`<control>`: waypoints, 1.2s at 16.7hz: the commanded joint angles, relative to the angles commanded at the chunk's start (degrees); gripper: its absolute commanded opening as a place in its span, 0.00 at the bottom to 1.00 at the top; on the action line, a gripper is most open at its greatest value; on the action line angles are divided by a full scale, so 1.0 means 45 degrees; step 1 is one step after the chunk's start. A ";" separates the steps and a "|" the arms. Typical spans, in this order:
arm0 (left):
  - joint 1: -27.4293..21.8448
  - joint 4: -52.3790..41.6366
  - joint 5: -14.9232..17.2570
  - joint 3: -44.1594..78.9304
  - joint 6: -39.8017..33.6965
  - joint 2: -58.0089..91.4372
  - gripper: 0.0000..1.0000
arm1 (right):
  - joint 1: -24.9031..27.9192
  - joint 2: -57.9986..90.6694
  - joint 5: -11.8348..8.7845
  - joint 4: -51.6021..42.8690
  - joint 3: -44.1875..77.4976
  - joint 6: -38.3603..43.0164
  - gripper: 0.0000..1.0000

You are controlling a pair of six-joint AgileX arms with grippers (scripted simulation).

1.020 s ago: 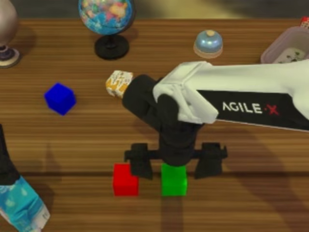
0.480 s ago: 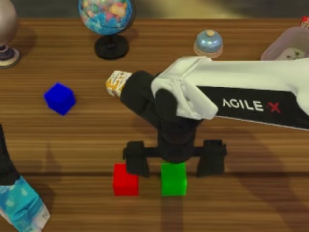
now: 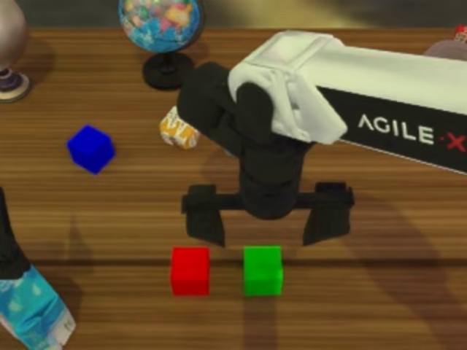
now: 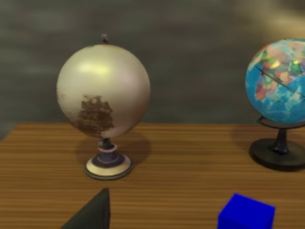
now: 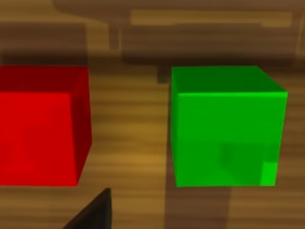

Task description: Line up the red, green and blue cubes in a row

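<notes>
A: Near edge of the table first. The red cube (image 3: 190, 270) and the green cube (image 3: 263, 270) sit side by side on the wood, a small gap between them, faces roughly square to each other. One of each.

B: And the right gripper (image 3: 268, 219)?

A: It hangs just beyond the green cube, jaws spread wide, grasping nothing; neither finger touches a cube. The right wrist view shows both cubes resting free on the table.

B: Handling notes?

A: Judged from looks only: plain matte solids, equal in size, likely rigid and light. Flat parallel faces suit a two-finger pinch on opposite sides, taken at mid-height. A matte face should not slip much. Nothing fragile about them.

B: The third one?

A: The blue cube (image 3: 90, 148) lies farther back and well to the left, turned at an angle to the other two, apart from everything. Its grasp needs the jaws turned to match its faces. It is not yet in the row.

B: The left gripper?

A: Parked at the near left corner; its fingers cannot be told. Its wrist view shows the blue cube close by.

B: Other items, counted?

A: One white cube with orange pattern (image 3: 176, 128), partly under the right arm; farther back, one coloured globe (image 3: 160, 22) and one pale globe (image 4: 103, 92). Two globes, four cubes in all.
</notes>
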 joint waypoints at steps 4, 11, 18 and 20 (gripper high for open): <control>-0.0030 -0.0104 0.0023 0.0123 0.0036 0.0076 1.00 | -0.0123 -0.0069 0.0030 0.0098 -0.0115 -0.0051 1.00; -0.0934 -0.3407 0.0568 0.4406 0.1124 0.3932 1.00 | -0.1789 -0.3971 0.0667 0.2206 -0.3369 -0.1863 1.00; -0.2019 -1.0147 0.0683 1.1447 0.3033 1.3621 1.00 | -0.4737 -1.1013 0.1010 0.5880 -0.9812 -0.5099 1.00; -0.2205 -1.2052 0.0564 1.3592 0.3597 1.6797 1.00 | -0.5693 -1.3333 0.0971 0.7119 -1.1880 -0.6080 1.00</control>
